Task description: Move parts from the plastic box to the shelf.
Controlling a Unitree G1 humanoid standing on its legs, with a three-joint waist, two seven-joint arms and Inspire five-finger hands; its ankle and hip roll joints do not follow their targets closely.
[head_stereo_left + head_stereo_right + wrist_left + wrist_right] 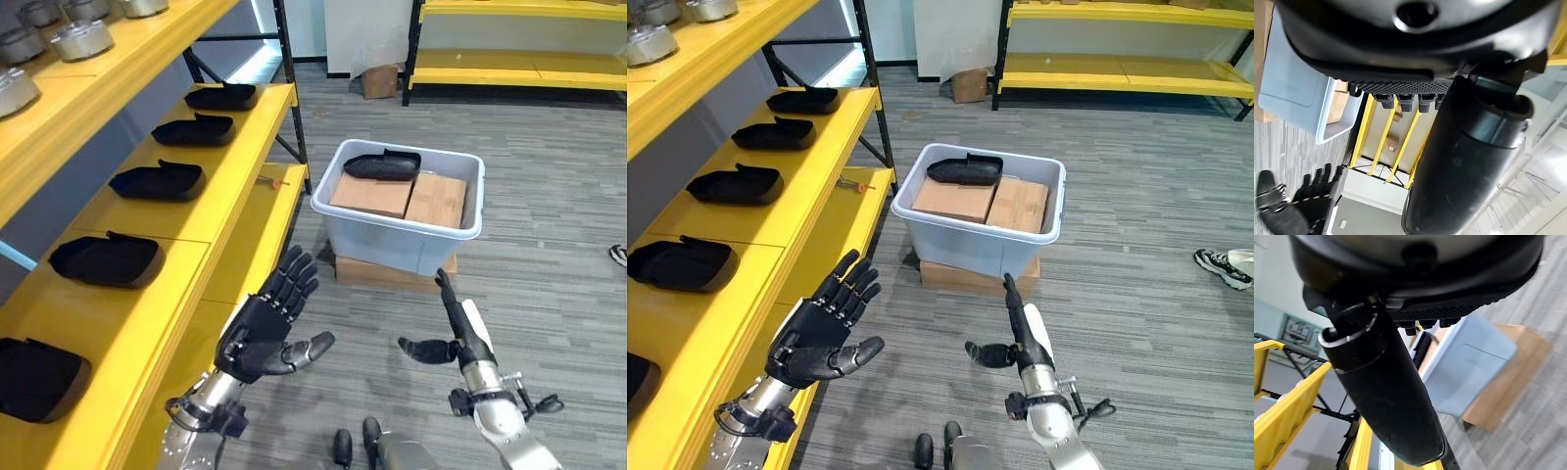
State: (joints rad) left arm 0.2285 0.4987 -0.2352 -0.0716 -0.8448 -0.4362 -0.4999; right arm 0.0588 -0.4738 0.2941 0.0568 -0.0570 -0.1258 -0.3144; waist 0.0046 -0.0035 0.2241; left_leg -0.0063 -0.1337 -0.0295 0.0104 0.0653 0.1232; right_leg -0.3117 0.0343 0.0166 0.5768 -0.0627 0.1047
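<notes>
Grey plank floor, yellow shelf [211, 196] at left. Both robot hands, left [266, 328] and right [453, 333], open, empty. One black part [382, 164] in plastic box [397, 240]. Next: reach, grasp.

Box top: the open pale-grey plastic box [402, 235] has only its rim walls around it.
Shelf: the yellow shelf [235, 166] has bare gaps between the black moulded parts [157, 181].
Floor: grey floor lies open between box and shelf.

Head eyes downward on shared plastic box [397, 211]; wrists close-up.
</notes>
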